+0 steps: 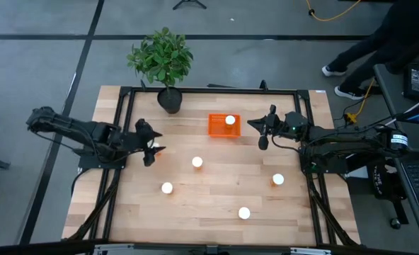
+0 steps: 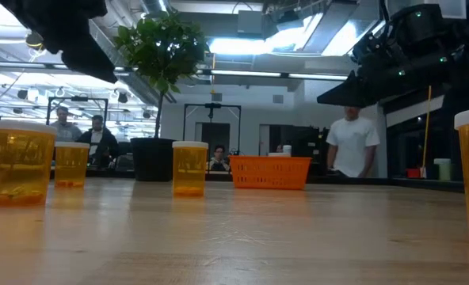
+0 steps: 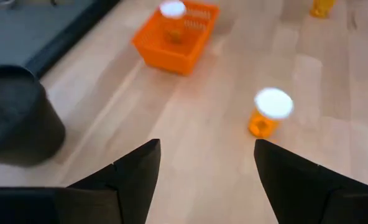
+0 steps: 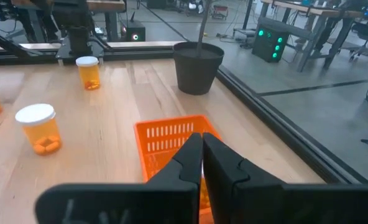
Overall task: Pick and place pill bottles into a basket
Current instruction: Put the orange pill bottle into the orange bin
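Right gripper (image 1: 260, 134), fingers pressed together and empty, hangs just beside the basket (image 1: 217, 126), which holds one pill bottle (image 1: 230, 120). Left gripper (image 1: 153, 150), fingers spread and empty, hangs over the table's left part. Five bottles stand loose on the wooden table (image 1: 216, 191), one (image 1: 197, 162) nearest the left gripper. A potted plant (image 1: 163, 60) stands at the far edge; people sit in the room beyond.

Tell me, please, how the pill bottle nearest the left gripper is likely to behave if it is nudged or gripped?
The pill bottle stands upright on smooth wood and is a round cylinder, so a nudge would probably slide or tip it, then it could roll. It looks mostly empty, likely light. The open left gripper should grip its rigid-looking body squarely.
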Tool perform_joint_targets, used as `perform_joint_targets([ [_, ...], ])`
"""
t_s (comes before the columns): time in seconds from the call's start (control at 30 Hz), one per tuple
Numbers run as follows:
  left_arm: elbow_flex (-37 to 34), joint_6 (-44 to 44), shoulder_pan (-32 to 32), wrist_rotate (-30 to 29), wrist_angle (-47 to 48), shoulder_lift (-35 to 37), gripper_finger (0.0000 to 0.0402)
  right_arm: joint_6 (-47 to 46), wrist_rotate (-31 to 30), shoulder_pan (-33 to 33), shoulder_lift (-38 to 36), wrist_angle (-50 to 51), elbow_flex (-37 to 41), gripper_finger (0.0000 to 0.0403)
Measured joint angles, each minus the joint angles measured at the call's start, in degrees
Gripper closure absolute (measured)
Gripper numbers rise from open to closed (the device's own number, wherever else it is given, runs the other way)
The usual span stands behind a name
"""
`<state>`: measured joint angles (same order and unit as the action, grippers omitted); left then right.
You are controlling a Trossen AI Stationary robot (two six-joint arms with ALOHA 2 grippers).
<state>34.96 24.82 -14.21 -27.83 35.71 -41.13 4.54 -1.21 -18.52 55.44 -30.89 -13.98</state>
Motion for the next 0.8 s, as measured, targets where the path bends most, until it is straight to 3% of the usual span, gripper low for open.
perform_joint_targets([
  [0.33,2.18,14.41,-6.51,0.32,10.37,-5.2,0.0146,0.33,0.02,0.0,0.0,1.27,0.0,0.0385],
  [0.53,2.18,16.61,-7.89,-0.15,13.73,-5.3,0.0146,0.43,0.24,0.01,0.0,3.54,-0.02,0.0385],
  [0.8,2.07,21.44,-10.29,0.69,15.85,-6.24,0.0146,0.41,6.46,0.02,0.0,4.13,-0.02,0.0385],
])
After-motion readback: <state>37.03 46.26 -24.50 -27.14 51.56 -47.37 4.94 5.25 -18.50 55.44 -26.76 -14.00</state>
